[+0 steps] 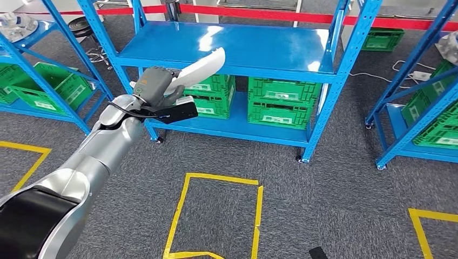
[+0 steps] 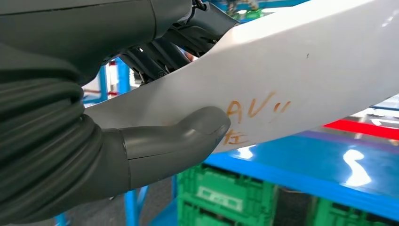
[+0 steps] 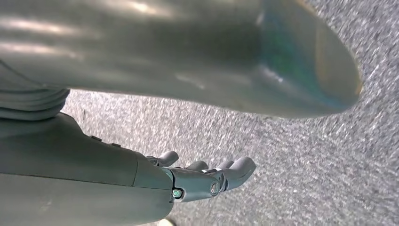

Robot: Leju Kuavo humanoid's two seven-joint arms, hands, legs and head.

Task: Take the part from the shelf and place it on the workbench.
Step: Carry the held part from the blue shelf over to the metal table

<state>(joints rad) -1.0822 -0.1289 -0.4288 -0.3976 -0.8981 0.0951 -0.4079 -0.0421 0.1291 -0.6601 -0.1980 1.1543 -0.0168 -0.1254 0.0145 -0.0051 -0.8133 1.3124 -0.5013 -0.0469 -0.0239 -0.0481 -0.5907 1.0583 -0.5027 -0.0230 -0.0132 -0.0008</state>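
1. My left hand [image 1: 156,86] has the white part [image 1: 201,69] clamped between thumb [image 2: 188,134] and fingers: smooth curved plastic, orange scribble on it, held up in front of the shelf.
2. My right hand [image 3: 207,176] hangs over speckled grey carpet [image 3: 306,155], fingers loosely curled, holding nothing.
3. Glossy blue steel shelf [image 1: 259,48], with four green slatted crates [image 1: 283,102] underneath; can't see their contents.

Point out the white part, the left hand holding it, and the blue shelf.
white part [image 1: 201,67], head view, on the middle of its curved white body.
left hand [image 1: 155,86], head view, on the grey back of the hand.
blue shelf [image 1: 270,46], head view, on the bare top board.
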